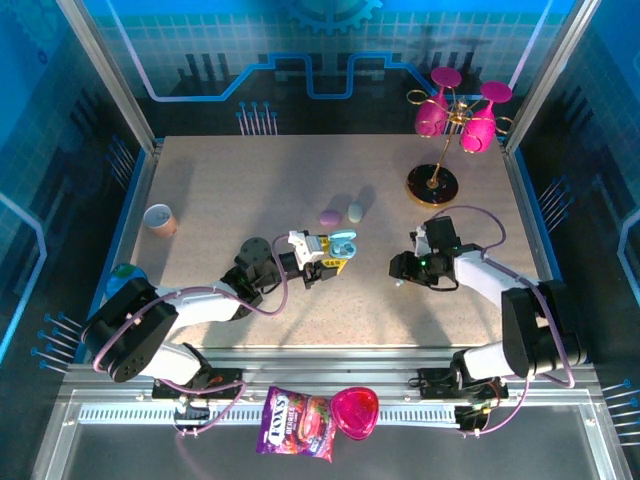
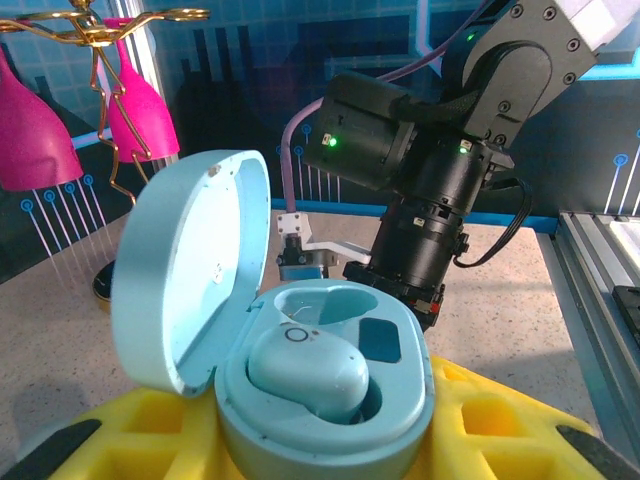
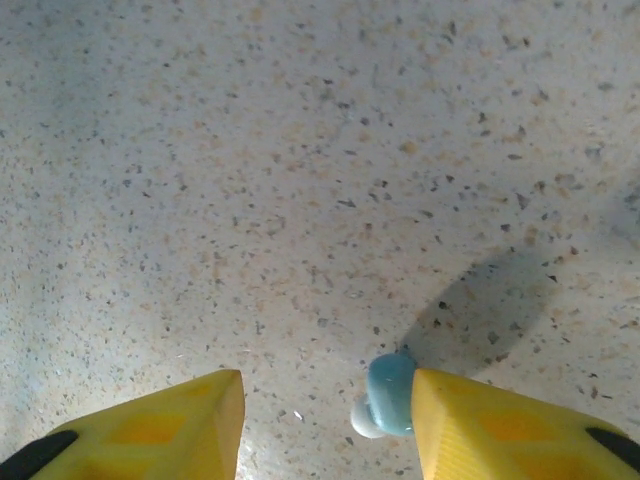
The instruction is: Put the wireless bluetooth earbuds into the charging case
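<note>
Yellow fingers (image 2: 140, 435) of the left gripper (image 2: 320, 450) are closed on the base of a light blue charging case (image 2: 330, 410), which is held with its lid swung up and open. The left wrist view shows inside the case. A seated earbud (image 2: 305, 370), also light blue, fills the nearer socket, and the socket behind it is a bare hollow with a dark patch. Just beyond the case in that view is the dark right arm (image 2: 430, 190) with small green lights. In the right wrist view, the right gripper (image 3: 325, 430) has its two yellow fingertips (image 3: 500, 435) spread well apart above the speckled table (image 3: 300, 150). A loose earbud (image 3: 390, 395), light blue with a white tip, lies on the table below, partly hidden by one finger and clear of the other. The overhead view shows both grippers near the table's middle, close together but not touching. There the loose earbud is a small pale speck at the right gripper's fingertips. Just behind the open case lie a purple pebble-shaped case (image 1: 329, 216) and a pale pebble-shaped case (image 1: 354, 211). A paper cup (image 1: 158, 218) stands at the left edge, and a stand of pink glasses (image 1: 450, 120) at the far right corner. A snack bag (image 1: 295, 423) and a pink heart-shaped dish (image 1: 354, 412) lie by the arm bases.
</note>
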Available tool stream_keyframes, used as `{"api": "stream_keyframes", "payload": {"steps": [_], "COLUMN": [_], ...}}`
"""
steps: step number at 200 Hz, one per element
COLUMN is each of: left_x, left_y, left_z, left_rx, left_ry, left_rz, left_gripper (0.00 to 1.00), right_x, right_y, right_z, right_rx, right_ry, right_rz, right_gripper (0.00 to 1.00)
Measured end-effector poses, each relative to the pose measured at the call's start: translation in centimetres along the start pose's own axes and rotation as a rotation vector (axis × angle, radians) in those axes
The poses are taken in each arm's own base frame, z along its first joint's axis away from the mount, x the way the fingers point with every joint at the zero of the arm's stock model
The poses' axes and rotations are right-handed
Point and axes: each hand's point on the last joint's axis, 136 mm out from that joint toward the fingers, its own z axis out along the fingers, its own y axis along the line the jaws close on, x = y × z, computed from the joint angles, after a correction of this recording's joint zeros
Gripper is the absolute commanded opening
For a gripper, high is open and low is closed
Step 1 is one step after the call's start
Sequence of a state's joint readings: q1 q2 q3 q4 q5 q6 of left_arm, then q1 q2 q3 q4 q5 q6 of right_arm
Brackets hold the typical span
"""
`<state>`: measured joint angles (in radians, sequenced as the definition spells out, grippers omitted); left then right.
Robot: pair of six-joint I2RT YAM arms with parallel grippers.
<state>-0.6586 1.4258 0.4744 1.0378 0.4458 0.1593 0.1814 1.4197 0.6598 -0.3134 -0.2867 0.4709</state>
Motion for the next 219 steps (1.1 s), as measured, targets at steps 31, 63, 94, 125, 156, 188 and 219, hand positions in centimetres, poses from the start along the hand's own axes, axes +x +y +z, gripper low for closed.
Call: {"api": "stream_keyframes", "payload": {"steps": [31, 63, 94, 125, 156, 188, 219], "left_x": [0.2, 0.2, 0.2, 0.2, 0.2, 0.2, 0.2], "left_y": [-0.1, -0.1, -0.1, -0.1, -0.1, -0.1, -0.1], "left_z": [-0.1, -0.1, -0.1, -0.1, -0.1, -0.1, -0.1], "left_rx": [0.001, 0.001, 0.002, 0.002, 0.002, 0.002, 0.002], "left_ry": [0.006, 0.006, 0.006, 0.006, 0.006, 0.006, 0.006], "left_rz": [-0.003, -0.003, -0.003, -0.003, -0.003, -0.003, -0.003], "left_gripper": [0.2, 0.19, 0.19, 0.19, 0.19, 0.19, 0.2], "right_x": [0.4, 0.2, 0.1, 0.4, 0.6, 0.6, 0.6], "right_y": [-0.4, -0.3, -0.4, -0.5, -0.7, -0.5, -0.6], "right_z": [0.8, 0.8, 0.8, 0.8, 1.1, 1.3, 1.4], "right_rx": [-0.026, -0.04, -0.045, -0.035, 0.02, 0.064, 0.089], "right_ry": [0.028, 0.024, 0.023, 0.034, 0.055, 0.065, 0.074], "right_rz": [0.034, 0.037, 0.041, 0.036, 0.005, -0.035, -0.051], "right_gripper": [0.42, 0.43, 0.44, 0.44, 0.44, 0.43, 0.39]}}
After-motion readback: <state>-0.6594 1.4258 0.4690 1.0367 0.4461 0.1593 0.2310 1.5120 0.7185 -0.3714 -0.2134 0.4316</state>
